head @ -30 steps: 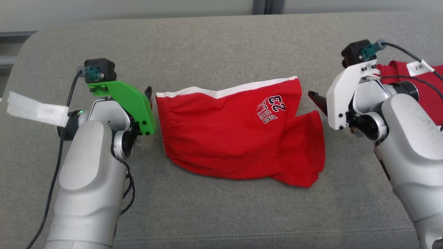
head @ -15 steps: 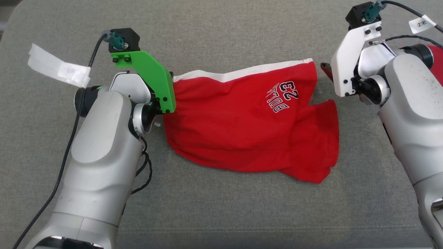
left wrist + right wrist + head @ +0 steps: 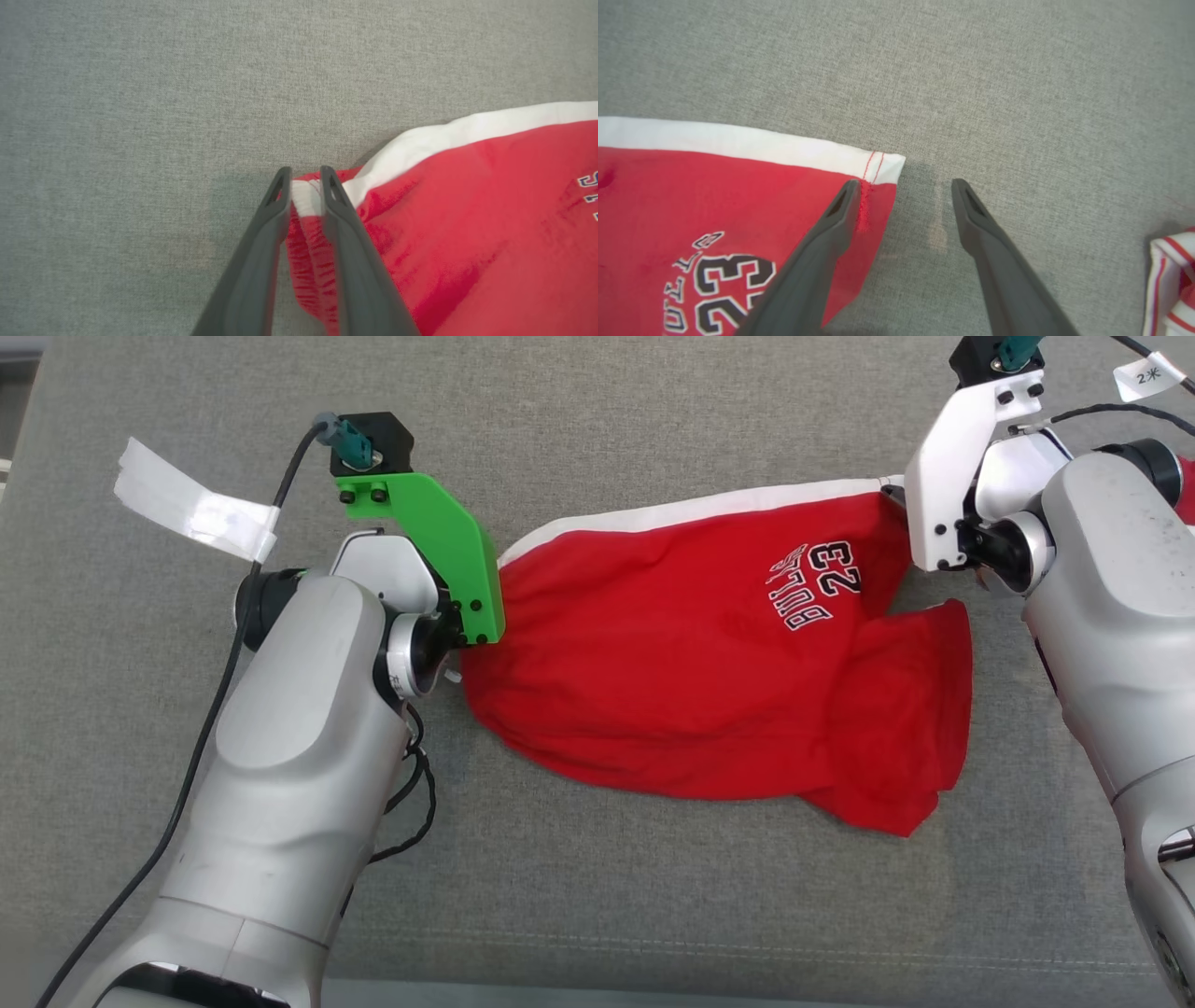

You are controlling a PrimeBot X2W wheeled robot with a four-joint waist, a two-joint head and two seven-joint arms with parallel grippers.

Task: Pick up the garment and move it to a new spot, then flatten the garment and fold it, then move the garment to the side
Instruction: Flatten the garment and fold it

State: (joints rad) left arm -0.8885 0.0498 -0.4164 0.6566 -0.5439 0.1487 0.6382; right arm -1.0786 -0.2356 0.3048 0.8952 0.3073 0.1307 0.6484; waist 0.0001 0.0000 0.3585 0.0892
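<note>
The garment (image 3: pixel 691 663) is a pair of red shorts with a white side stripe and a "BULLS 23" print, lying flat on the grey cushion (image 3: pixel 653 429). My left gripper (image 3: pixel 306 182) is closing on the gathered waistband corner of the garment (image 3: pixel 467 210) at its left end. In the head view the green wrist bracket (image 3: pixel 439 551) hides those fingers. My right gripper (image 3: pixel 906 184) stands open at the hem corner of the garment (image 3: pixel 714 196). Its left finger lies over the red cloth and its right finger (image 3: pixel 971 210) is over bare cushion.
A second red and white striped cloth (image 3: pixel 1171 280) lies close on the right gripper's right side and shows at the head view's right edge (image 3: pixel 1186 485). White tape (image 3: pixel 196 513) hangs from the left arm's cable. The cushion's front seam (image 3: pixel 653 952) runs along the bottom.
The head camera has tilted. My left gripper reached the waistband corner and is closing on it. My right gripper moved in from beside the garment to its hem corner, still open.
</note>
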